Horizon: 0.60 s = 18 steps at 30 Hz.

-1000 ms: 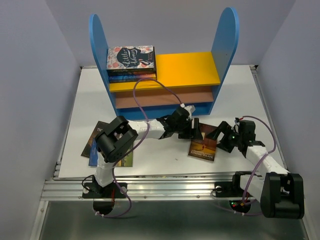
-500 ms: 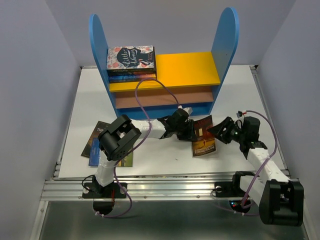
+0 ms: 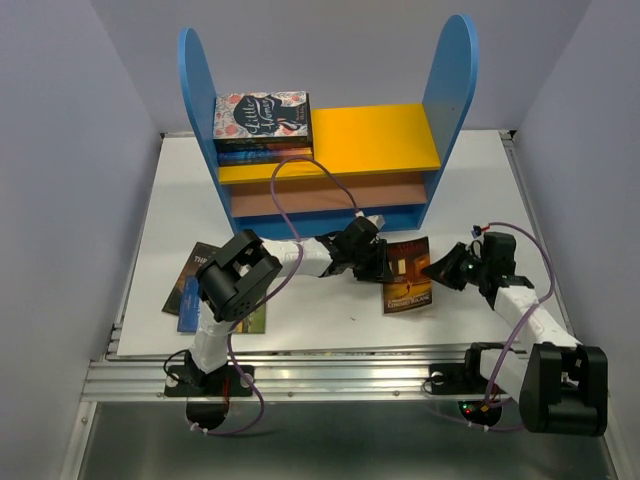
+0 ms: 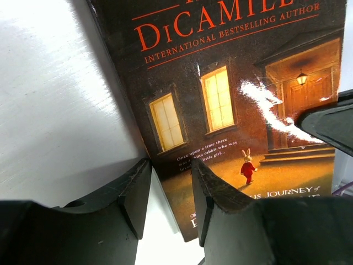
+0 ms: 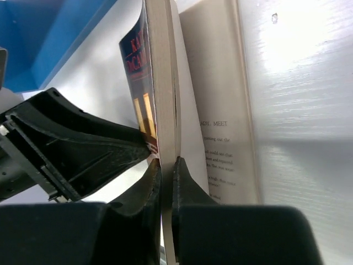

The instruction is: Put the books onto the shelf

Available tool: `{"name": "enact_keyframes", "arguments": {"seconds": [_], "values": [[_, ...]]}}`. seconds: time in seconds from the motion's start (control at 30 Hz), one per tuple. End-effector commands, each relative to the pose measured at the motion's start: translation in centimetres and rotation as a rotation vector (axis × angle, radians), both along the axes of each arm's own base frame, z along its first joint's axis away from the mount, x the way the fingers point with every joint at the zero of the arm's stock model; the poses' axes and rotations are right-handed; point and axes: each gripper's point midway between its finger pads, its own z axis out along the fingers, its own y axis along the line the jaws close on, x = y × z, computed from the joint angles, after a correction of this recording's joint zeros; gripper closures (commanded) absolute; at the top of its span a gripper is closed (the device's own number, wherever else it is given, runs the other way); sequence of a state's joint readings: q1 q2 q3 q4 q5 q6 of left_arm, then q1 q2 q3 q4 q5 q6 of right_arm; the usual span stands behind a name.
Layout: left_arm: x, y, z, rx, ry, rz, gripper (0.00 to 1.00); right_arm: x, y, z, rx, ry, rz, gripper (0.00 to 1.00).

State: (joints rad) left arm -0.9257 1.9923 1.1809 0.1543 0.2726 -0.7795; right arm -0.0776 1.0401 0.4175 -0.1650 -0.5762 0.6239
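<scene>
Progress: shelf (image 3: 385, 135) holds a stack (image 3: 262, 118) at the left end of its top board, Little Women uppermost, at least two spines under it. The rest of the top board and the lower board are bare. Pile (image 3: 190, 290) of at least two books lies at the bench (image 3: 330, 318) front-left corner, partly hidden by the left arm. Judged about half done.

In hand: DiCamillo book (image 3: 408, 278) is on the bench before the shelf's right end, between the two arms. It is tipped up on edge, with one cover or leaf splayed flat on the bench (image 5: 220, 110).
- Right jaws: closed, pinching the book's upper edge.
- Left jaws: part open astride the book's spine corner (image 4: 165, 165), one finger on the cover. Cannot tell whether they clamp it.

Versus one second ago: the book lay flat then, both jaws wider. Now it is raised, the right jaws have shut, and the left have narrowed. Stack and pile are unmoved.
</scene>
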Motion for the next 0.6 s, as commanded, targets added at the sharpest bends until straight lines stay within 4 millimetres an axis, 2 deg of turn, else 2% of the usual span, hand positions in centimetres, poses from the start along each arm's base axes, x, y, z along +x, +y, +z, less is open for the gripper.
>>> {"name": "enact_keyframes", "arguments": {"seconds": [0.0,0.1,0.13,0.17,0.2,0.23,0.27,0.3,0.4,0.53,0.57], "values": [[-1.0,0.5,-0.6,0.04,0.069,0.003,0.53,-0.8,0.5,-0.2,-0.009,0.023,0.059,0.99],[-1.2,0.6,0.2,0.018,0.064,-0.007,0.45,-0.1,0.2,1.2,-0.041,-0.052,0.063,0.99],[-1.1,0.5,0.9,-0.006,0.046,-0.013,0.36,0.1,0.2,2.4,-0.051,-0.106,0.066,0.99],[-1.0,0.7,1.5,-0.02,0.032,-0.011,0.32,0.4,0.2,3.3,-0.052,-0.138,0.066,0.99],[-0.8,1.3,2.7,-0.042,0.012,0.0,0.27,0.6,0.3,4.6,-0.047,-0.177,0.075,0.99],[-0.7,1.5,3.5,-0.061,-0.004,-0.003,0.18,0.8,0.5,5.5,-0.044,-0.209,0.081,0.99],[-0.8,2.1,3.7,-0.064,-0.018,-0.008,0.15,0.8,0.6,6.6,-0.036,-0.241,0.089,0.99],[-0.6,2.5,5.3,-0.09,-0.042,-0.01,0.12,0.8,1.1,7.8,-0.012,-0.268,0.111,0.99],[-1.2,3.5,7.5,-0.135,-0.077,-0.046,0.01,0.5,2.0,10.3,0.056,-0.306,0.138,0.99],[-1.4,5.8,9.8,-0.2,-0.116,-0.039,0.01,0.1,2.6,13.0,0.094,-0.368,0.16,0.99],[-1.1,6.1,11.0,-0.254,-0.138,-0.043,0.01,0.2,2.7,14.1,0.095,-0.396,0.162,0.99]]}}
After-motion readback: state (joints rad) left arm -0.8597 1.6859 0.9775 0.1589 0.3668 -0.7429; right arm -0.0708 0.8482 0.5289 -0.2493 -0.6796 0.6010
